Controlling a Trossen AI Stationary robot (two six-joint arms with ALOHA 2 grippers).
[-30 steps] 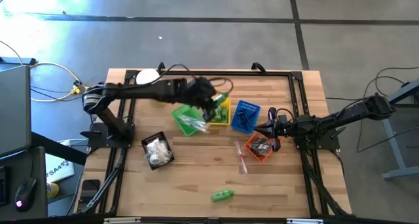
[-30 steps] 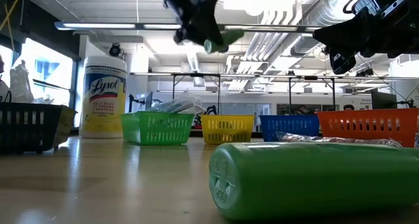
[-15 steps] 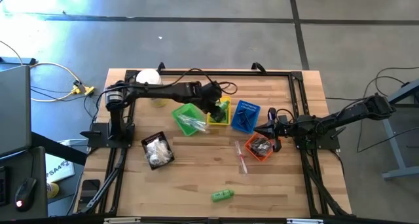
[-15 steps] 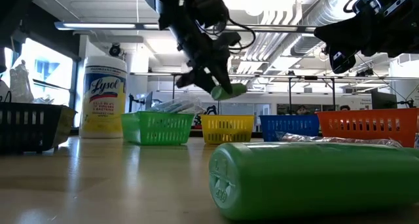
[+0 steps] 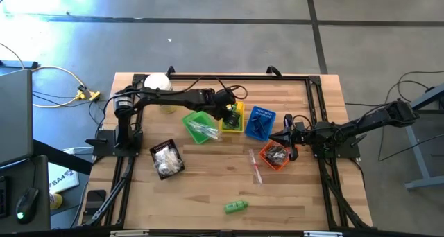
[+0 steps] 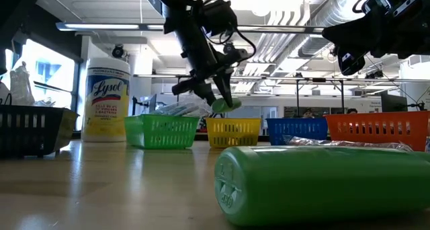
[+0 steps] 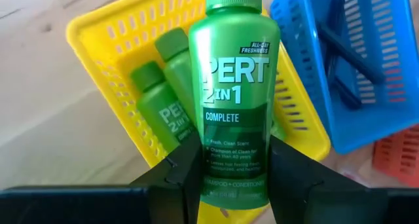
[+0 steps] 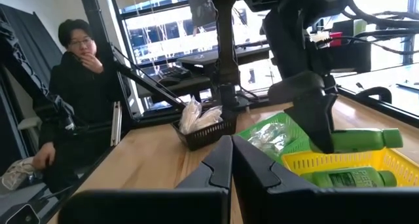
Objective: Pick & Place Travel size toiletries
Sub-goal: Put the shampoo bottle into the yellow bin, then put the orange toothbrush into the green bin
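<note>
Left gripper [image 7: 232, 175] clamped a green bottle [image 7: 234, 99] by its base, cap pointing away from the fingers, held in the air just over the yellow basket [image 7: 118, 47]. Two more green bottles [image 7: 160, 112] lay inside that basket. Another green bottle [image 5: 235, 207] lay on the table near the front edge. Right gripper [image 8: 231, 160] was closed, empty, above the orange basket [image 5: 275, 156].
</note>
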